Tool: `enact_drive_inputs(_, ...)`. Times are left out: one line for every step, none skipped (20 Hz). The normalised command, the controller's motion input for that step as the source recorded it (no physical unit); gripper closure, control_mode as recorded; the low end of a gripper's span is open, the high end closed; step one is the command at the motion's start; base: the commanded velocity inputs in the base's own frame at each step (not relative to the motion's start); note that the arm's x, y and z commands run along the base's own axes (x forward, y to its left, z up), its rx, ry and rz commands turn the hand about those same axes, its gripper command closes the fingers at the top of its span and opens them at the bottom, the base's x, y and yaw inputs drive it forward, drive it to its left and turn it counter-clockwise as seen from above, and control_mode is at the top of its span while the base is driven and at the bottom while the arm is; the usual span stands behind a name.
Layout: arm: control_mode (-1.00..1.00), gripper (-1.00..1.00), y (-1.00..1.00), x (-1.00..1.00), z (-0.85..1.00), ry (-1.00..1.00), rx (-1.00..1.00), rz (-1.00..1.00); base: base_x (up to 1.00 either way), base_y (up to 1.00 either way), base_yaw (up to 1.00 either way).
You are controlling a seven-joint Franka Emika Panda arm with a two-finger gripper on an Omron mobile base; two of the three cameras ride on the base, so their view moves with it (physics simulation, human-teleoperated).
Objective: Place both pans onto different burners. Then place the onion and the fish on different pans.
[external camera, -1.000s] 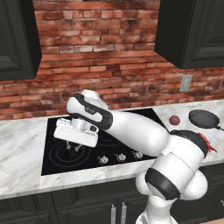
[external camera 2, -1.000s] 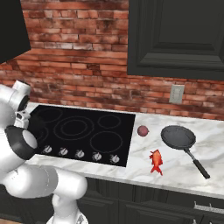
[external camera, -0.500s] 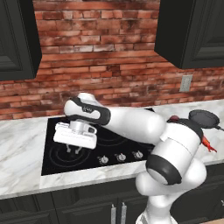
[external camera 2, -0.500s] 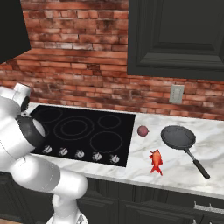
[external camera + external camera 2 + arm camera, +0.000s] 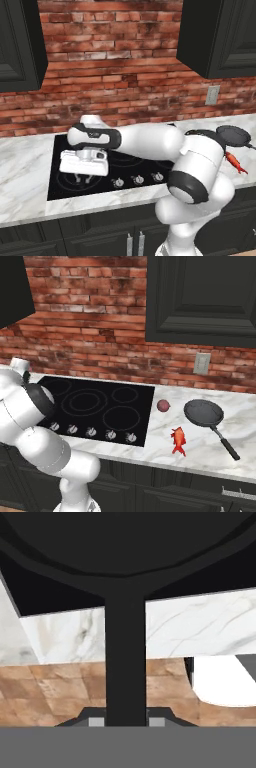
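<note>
Larger pan [image 5: 125, 542]: matte black, round; straight flat handle [image 5: 125, 662] runs from the rim down the hand view's middle into the gripper [image 5: 125, 722], jaws closed against its sides. The gripper [image 5: 82, 162] hangs over the left of the glossy black glass cooktop [image 5: 107, 406], which bears thin grey burner rings [image 5: 86, 402]. On the veined white marble counter [image 5: 200, 456]: smaller greyish pan [image 5: 204, 413], handle towards the front right; round maroon onion [image 5: 163, 405] left of it; slender orange fish [image 5: 178, 440], head towards the wall, tail towards the counter edge.

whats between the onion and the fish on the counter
Nothing: in the right base view, bare marble counter lies between the onion and the fish.
</note>
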Motion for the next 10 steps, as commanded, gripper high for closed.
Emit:
enact_drive_inputs(-1.00,1.00,0.00,0.07,-0.36,0.05,-0.12,-0.01,0.00,0.00,0.00)
enact_drive_inputs(-1.00,1.00,0.00,0.06,-0.33,0.04,-0.11,-0.01,0.00,0.00,0.00)
enact_drive_inputs(-1.00,1.00,0.00,0.07,-0.23,0.05,-0.10,-0.01,0.00,0.00,0.00)
enact_drive_inputs(-1.00,1.00,0.00,0.10,-0.19,0.06,-0.09,-0.02,0.00,0.00,0.00)
enact_drive_inputs(-1.00,1.00,0.00,0.14,-0.24,0.09,-0.09,-0.04,0.00,0.00,0.00)
enact_drive_inputs(-1.00,1.00,0.00,0.14,-0.30,0.08,-0.07,-0.04,0.00,0.00,0.00)
enact_drive_inputs(-1.00,1.00,0.00,0.11,-0.34,0.07,-0.06,-0.06,0.00,0.00,0.00)
enact_drive_inputs(-1.00,1.00,0.00,0.03,-0.19,0.05,-0.04,-0.04,0.00,0.00,0.00)
enact_drive_inputs(-1.00,1.00,0.00,0.00,-0.04,0.00,-0.02,-0.01,0.00,0.00,0.00)
enact_drive_inputs(-1.00,1.00,0.00,0.00,-0.04,0.00,0.00,0.00,0.00,0.00,0.00)
